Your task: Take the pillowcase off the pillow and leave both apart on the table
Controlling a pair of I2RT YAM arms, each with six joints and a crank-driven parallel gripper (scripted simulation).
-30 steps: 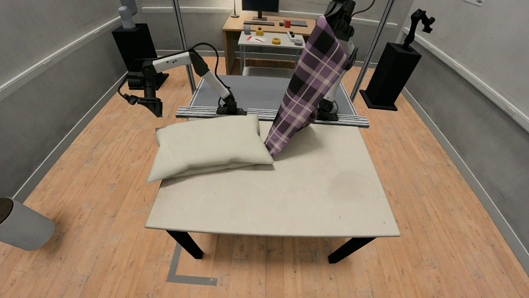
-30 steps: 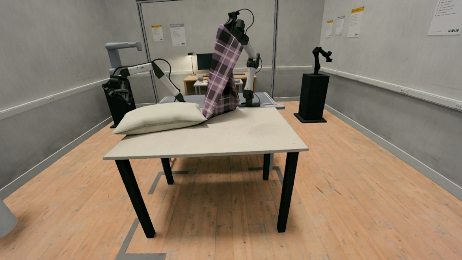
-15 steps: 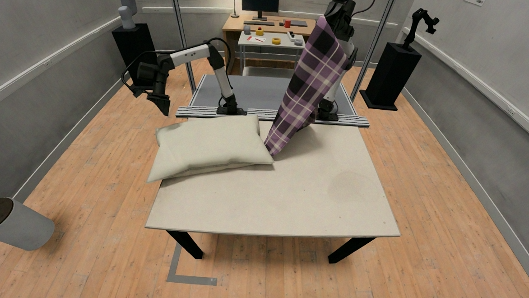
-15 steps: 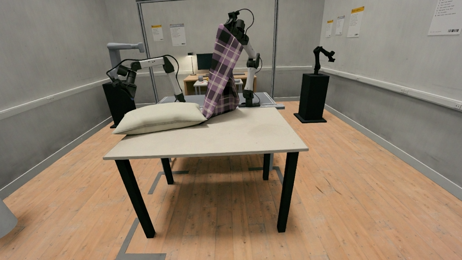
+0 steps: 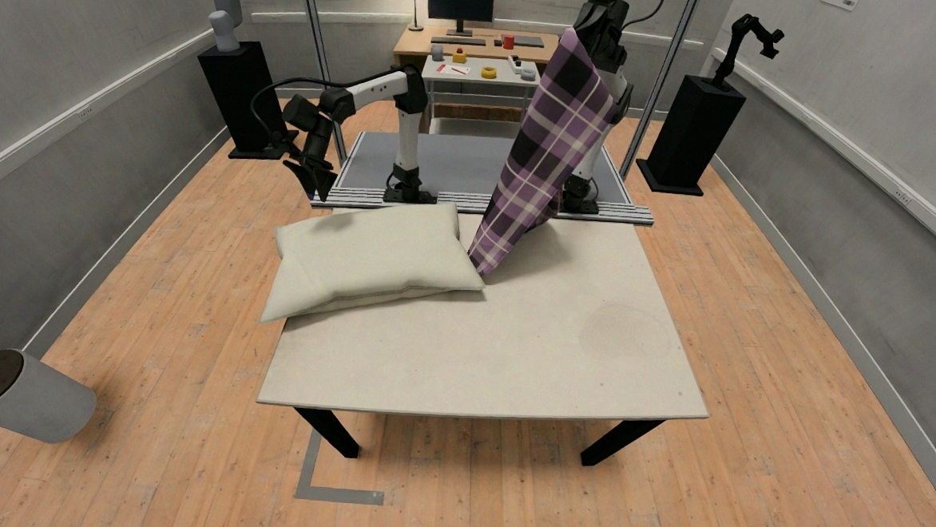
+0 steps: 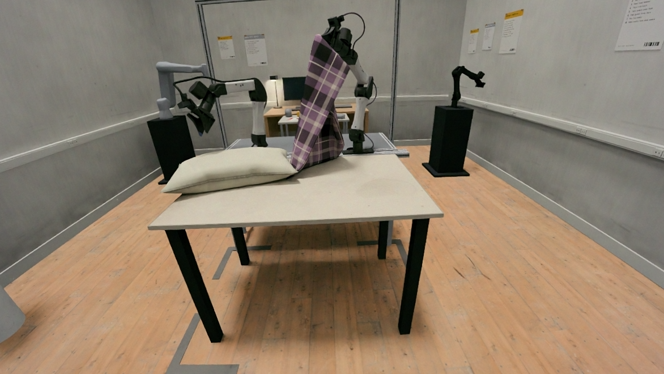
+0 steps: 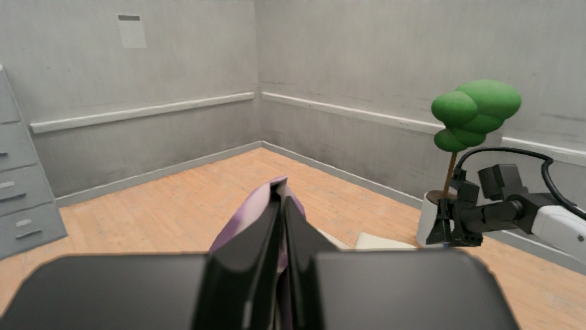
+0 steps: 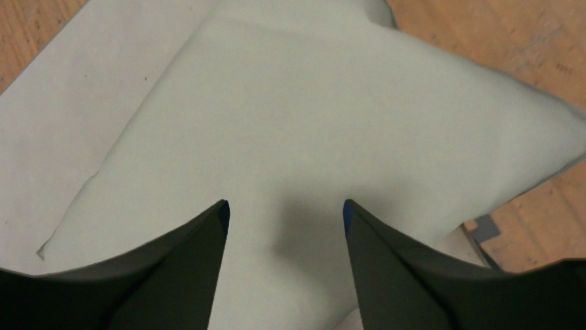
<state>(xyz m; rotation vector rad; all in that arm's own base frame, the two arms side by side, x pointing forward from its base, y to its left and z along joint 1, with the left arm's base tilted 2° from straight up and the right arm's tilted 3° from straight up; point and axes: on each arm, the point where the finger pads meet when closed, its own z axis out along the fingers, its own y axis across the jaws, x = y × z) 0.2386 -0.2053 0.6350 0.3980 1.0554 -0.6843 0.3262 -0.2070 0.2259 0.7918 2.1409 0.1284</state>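
- The table (image 5: pixel 491 353) (image 6: pixel 297 204) (image 8: pixel 75 110) is pale, with black legs; a grey bin (image 5: pixel 49 399) stands on the floor beyond one side.
- The pillow (image 5: pixel 373 255) (image 6: pixel 227 169) (image 8: pixel 300 125) lies bare on it, one end over the edge.
- The pillowcase (image 5: pixel 549 130) (image 6: pixel 320 97) (image 7: pixel 250 212), purple and black plaid, is off the pillow and hangs in tall folds, its low end at the pillow's corner; whether they touch is unclear.
- The right gripper (image 5: pixel 319 191) (image 6: pixel 203 128) (image 7: pixel 434 243) (image 8: pixel 286 204) hovers beyond the pillow, fingers parted with nothing between them.
- The left gripper (image 5: pixel 576 29) (image 6: pixel 323 37) (image 7: pixel 282 200) is high above the table, fingers clenched on the pillowcase's top.
- Behind the arms stand a small white table (image 5: pixel 474 69) and a desk (image 5: pixel 409 42) with a monitor (image 5: pixel 460 9) (image 6: pixel 293 88).

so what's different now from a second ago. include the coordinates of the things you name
The right gripper (image 5: pixel 314 196) (image 6: pixel 204 133) (image 7: pixel 434 243) (image 8: pixel 286 204) moved toward the left arm's side, holding nothing. The black background arm (image 5: pixel 732 47) (image 6: pixel 456 85) swung slightly outward. The left gripper (image 7: pixel 282 200) still grips the raised pillowcase (image 5: pixel 543 137) (image 6: pixel 318 97) (image 7: pixel 245 215); the pillow (image 5: pixel 373 255) (image 6: pixel 227 169) (image 8: pixel 300 125) stayed put.
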